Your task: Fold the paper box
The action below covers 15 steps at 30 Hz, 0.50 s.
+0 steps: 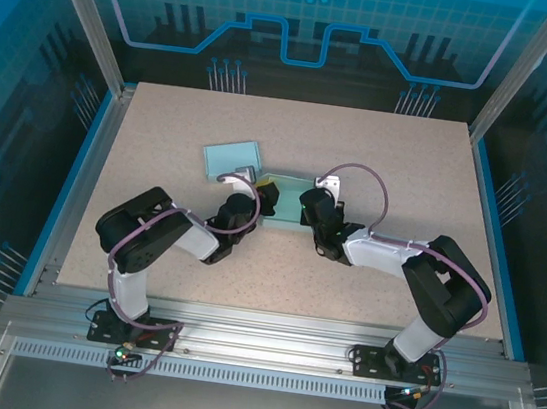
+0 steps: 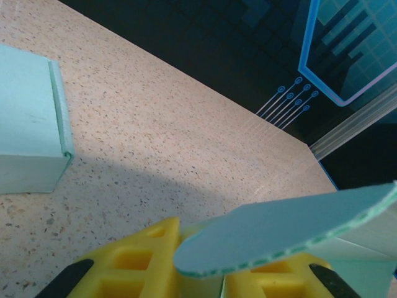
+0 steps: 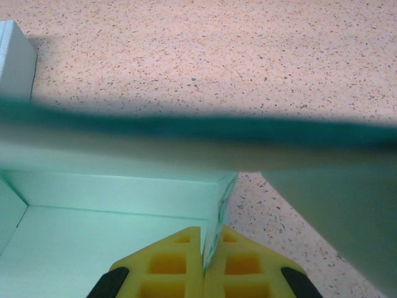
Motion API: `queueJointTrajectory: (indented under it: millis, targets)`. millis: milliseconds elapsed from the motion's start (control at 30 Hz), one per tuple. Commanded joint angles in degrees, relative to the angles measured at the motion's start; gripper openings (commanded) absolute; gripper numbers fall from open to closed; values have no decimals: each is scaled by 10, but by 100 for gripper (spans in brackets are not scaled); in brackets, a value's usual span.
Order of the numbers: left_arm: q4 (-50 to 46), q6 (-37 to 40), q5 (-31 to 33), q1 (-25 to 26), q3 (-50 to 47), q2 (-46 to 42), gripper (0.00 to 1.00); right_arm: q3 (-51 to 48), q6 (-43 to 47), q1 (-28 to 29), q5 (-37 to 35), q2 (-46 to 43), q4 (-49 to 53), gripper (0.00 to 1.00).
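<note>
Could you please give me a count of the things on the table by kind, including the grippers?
Pale green paper boxes: 2 (spare box, held box)
Grippers: 2 (left gripper, right gripper)
Total: 4

light: bright, even overhead | shadows: soft under the arms [image 1: 178, 237]; broad band on the table [image 2: 155, 186] at left wrist | blur: paper box [image 3: 198, 130] rim near right wrist lens smeared | backdrop [image 2: 217, 37]: dark
</note>
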State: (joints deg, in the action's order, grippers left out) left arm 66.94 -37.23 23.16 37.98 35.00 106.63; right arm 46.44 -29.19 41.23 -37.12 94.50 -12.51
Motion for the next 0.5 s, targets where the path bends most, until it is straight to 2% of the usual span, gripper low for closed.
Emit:
queueJointTrajectory:
  millis: [0,467]
  targets:
    - [-50,-34,-184,58,-25,41,23,-10,7,60,166,32,19,0]
    - [-68,-21,-171,51,-55,39,23,-28,7,61,162,27,15,0]
